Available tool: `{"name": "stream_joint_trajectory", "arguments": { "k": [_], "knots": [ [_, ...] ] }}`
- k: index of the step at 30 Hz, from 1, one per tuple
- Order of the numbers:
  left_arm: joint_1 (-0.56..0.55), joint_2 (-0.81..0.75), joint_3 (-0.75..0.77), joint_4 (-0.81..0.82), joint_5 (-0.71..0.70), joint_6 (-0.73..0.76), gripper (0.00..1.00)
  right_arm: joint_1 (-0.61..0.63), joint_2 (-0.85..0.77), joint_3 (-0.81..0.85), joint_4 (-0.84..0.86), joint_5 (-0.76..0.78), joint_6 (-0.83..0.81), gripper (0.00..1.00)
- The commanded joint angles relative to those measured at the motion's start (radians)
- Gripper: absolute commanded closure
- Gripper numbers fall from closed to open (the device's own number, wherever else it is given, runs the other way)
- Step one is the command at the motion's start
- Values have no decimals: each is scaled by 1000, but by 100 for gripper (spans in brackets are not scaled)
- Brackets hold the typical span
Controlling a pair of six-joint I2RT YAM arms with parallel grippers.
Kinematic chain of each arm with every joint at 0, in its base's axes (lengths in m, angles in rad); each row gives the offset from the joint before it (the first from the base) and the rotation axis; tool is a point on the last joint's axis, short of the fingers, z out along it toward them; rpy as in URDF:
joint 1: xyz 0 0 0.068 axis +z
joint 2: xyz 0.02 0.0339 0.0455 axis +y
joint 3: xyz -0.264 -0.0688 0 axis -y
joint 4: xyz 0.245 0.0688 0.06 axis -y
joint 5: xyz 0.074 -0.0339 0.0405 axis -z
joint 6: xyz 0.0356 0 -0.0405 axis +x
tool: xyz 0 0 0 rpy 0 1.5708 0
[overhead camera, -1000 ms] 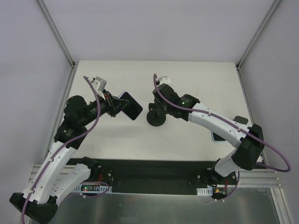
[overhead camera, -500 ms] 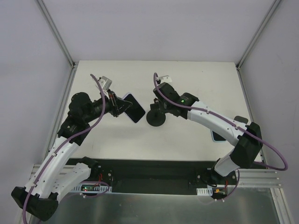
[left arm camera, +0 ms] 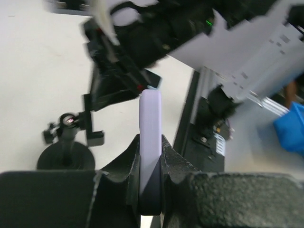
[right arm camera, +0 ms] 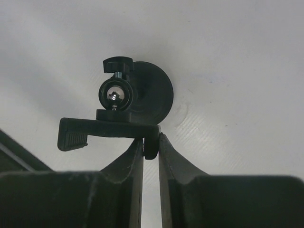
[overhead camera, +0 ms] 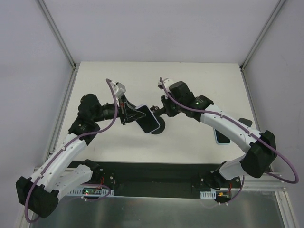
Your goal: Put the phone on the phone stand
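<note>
The work surface is a flat white rectangular tabletop (overhead camera: 199, 85) with a matte finish. Plain pale grey panel walls (overhead camera: 156, 28) enclose it on three sides, joined by slanted silver metal corner posts (overhead camera: 57, 33). A black mounting strip (overhead camera: 156, 172) runs along the near edge. In the top view, a brushed grey metal sheet (overhead camera: 156, 213) lies below it. Lighting is even and diffuse; shadows are soft.

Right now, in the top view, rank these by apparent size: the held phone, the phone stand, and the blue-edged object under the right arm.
1. phone, though it is held up nearer the camera.
2. phone stand, partly covered by the phone.
Unranked: blue-edged object, mostly hidden by the right arm.
</note>
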Motion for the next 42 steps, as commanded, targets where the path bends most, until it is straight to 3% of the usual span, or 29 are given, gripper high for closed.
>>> {"name": "stream_joint_trajectory", "arguments": {
  "k": [1, 3, 7, 11, 17, 26, 42],
  "knots": [
    [-125, 91, 18, 234, 230, 37, 100, -77, -55, -22, 26, -429, -163, 99],
    [-173, 152, 49, 234, 241, 87, 100, -99, -55, -19, 13, -547, -207, 99],
    [-233, 255, 123, 225, 260, 147, 100, -123, -58, -16, -19, -604, -290, 99],
    [-289, 375, 305, 122, 309, 248, 100, -175, -51, -14, -11, -713, -309, 99],
    [-294, 548, 494, -76, 376, 440, 100, -201, -43, -17, -13, -738, -335, 99],
    [-290, 634, 588, -218, 347, 617, 100, -212, -42, -31, 7, -731, -335, 99],
    [-242, 663, 580, -289, 330, 695, 100, -217, -54, -54, 41, -748, -324, 99]
  ]
}}
